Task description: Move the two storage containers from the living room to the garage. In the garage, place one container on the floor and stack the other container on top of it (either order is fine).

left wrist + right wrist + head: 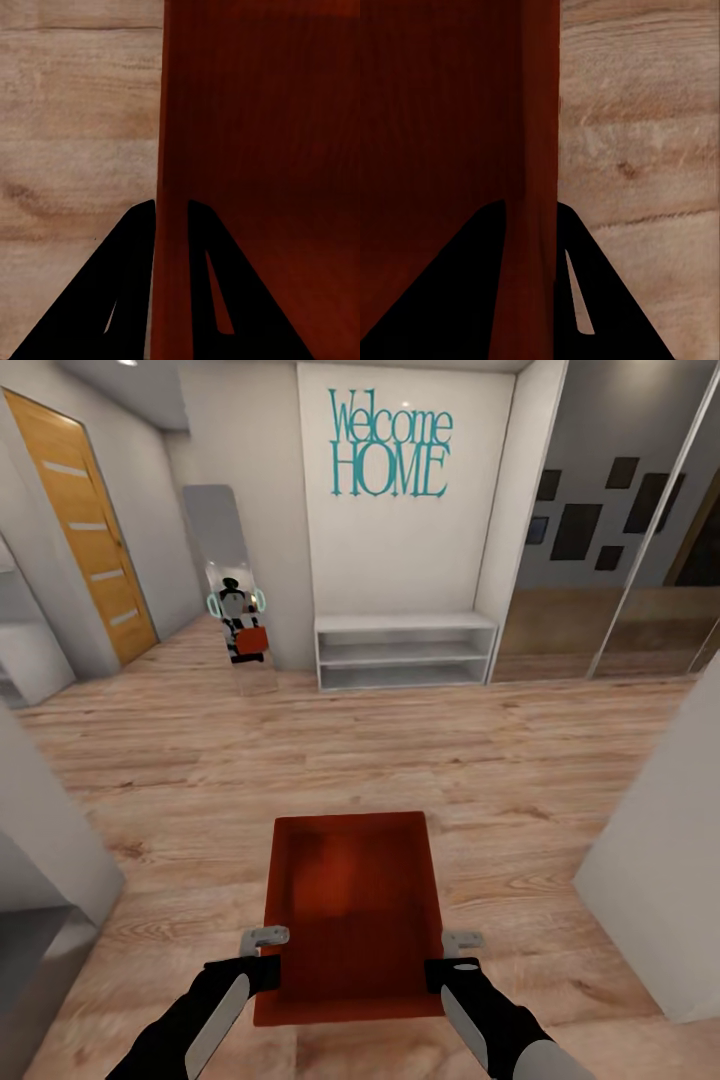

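One orange-red open-top storage container [350, 900] hangs in front of me above a light wood plank floor, its inside empty. My left gripper [270, 952] is shut on its left side wall and my right gripper [450, 952] is shut on its right side wall. In the left wrist view the container's wall [171, 150] runs between the two black fingers of the left gripper [171, 206]. In the right wrist view the wall [534, 112] is pinched the same way by the right gripper [531, 208]. The garage is out of view.
Ahead stands a white wall with "Welcome HOME" lettering [392, 445] above a low white shelf [405, 650]. A leaning mirror [232, 590] reflects me. A wooden door [90, 530] is far left, mirrored sliding panels [620, 530] far right. Wall corners [660, 880] [40, 830] flank me.
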Available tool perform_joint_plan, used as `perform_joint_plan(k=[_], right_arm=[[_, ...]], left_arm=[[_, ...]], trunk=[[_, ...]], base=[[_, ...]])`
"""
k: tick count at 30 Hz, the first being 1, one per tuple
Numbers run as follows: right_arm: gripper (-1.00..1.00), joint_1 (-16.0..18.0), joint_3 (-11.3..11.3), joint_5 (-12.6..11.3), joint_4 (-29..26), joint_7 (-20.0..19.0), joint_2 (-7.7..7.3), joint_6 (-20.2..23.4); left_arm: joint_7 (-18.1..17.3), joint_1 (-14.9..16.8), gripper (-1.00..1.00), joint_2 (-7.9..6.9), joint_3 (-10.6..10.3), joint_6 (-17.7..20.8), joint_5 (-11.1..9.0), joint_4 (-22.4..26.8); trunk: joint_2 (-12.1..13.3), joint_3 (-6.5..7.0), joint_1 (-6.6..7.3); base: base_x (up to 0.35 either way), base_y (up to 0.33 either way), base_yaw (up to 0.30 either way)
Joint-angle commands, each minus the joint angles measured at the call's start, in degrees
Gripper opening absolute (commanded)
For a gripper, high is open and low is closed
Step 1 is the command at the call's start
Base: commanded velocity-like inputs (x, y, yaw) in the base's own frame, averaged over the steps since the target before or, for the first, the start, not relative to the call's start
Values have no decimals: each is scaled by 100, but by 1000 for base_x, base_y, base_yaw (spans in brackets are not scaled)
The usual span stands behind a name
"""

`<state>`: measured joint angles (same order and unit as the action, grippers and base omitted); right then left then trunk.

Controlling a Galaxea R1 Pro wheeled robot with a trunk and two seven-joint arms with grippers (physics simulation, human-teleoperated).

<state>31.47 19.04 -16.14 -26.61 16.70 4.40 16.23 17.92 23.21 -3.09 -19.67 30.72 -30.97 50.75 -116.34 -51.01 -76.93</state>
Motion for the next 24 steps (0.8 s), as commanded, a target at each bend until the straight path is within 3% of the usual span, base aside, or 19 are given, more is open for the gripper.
perform_joint_plan(k=[1,24], right_arm=[[-100,-1,4,-64,-3,31,-8,30],[-100,-1,6,-64,-3,32,-9,30]], left_arm=[[54,8,-100,-8,15,-444,-6,84],[54,8,-100,-8,19,-444,-6,84]], trunk=[[-2,-6,-3],[-2,15,-3]], base=[[341,116,0],[342,116,0]])
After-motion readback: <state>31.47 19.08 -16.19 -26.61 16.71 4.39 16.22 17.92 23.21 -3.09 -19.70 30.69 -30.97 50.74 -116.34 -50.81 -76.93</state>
